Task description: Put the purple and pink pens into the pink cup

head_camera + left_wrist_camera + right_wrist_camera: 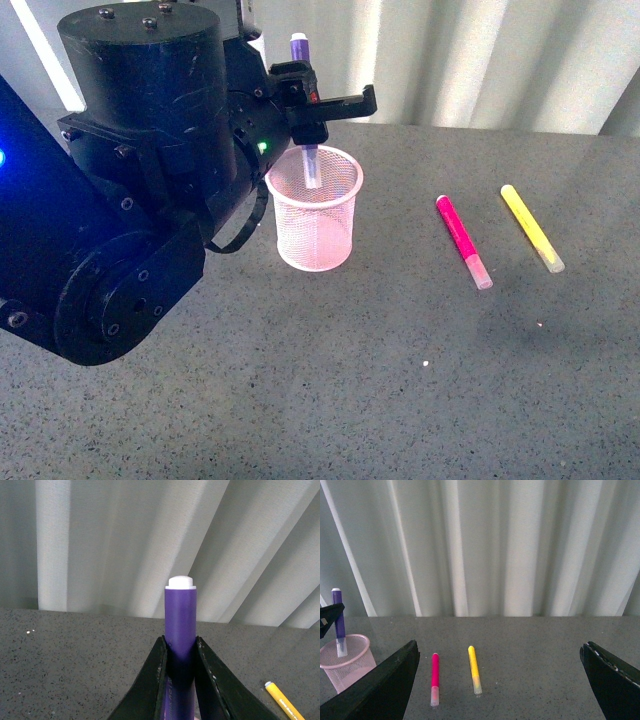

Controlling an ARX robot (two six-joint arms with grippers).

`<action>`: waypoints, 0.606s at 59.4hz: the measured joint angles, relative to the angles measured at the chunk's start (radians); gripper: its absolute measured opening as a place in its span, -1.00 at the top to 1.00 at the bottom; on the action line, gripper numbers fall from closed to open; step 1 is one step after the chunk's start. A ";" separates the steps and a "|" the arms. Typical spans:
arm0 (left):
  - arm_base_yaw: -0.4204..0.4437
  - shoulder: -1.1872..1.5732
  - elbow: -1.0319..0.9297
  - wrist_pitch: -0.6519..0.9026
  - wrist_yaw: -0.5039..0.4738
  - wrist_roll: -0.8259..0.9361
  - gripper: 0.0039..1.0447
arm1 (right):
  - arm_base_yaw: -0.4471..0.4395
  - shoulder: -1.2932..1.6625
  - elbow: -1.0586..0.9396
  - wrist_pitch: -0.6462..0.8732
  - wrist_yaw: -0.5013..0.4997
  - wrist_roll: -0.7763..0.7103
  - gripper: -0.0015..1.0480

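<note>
We hold the purple pen (299, 48) upright in our left gripper (308, 118), whose two black fingers (155, 670) are clamped against the barrel from either side. In the left wrist view the pen's white end cap stands just above the fingertips. The clear-capped lower end points down and dips through the mouth of the pink cup (315, 230). From the front it hangs in the upper part of the cup, below the rim, and we cannot tell whether it touches the mesh wall.

The cup stands upright on the grey speckled table (400, 380), close under the left arm.

The pink pen (462, 240) lies flat on the table well to the right of the cup, with its clear cap toward us. The yellow pen (530, 227) lies just beyond it on the right. The two run roughly parallel and do not touch.

Our right gripper (499, 647) shows only in its own wrist view. Its fingers are spread wide apart with nothing between them, above the table and looking level across it toward the curtain, with the pink and yellow pens low in view. A pale pleated curtain (480, 60) hangs behind the table.
</note>
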 joint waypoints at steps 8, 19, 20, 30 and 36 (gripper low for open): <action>0.000 0.000 -0.001 0.000 -0.009 0.001 0.76 | 0.000 0.000 0.000 0.000 0.000 0.000 -0.87; 0.000 0.000 -0.007 -0.034 0.019 -0.018 0.37 | 0.000 0.000 0.000 0.000 0.000 0.000 -0.87; 0.000 0.000 -0.007 -0.035 0.020 -0.022 0.33 | 0.000 0.000 0.000 0.000 0.000 0.000 -0.87; 0.009 -0.014 -0.014 -0.052 0.016 -0.064 -0.25 | 0.000 0.000 0.000 0.000 0.000 0.000 -0.87; 0.024 -0.053 -0.027 -0.077 0.015 -0.071 -0.60 | 0.000 0.000 0.000 0.000 0.000 0.000 -0.87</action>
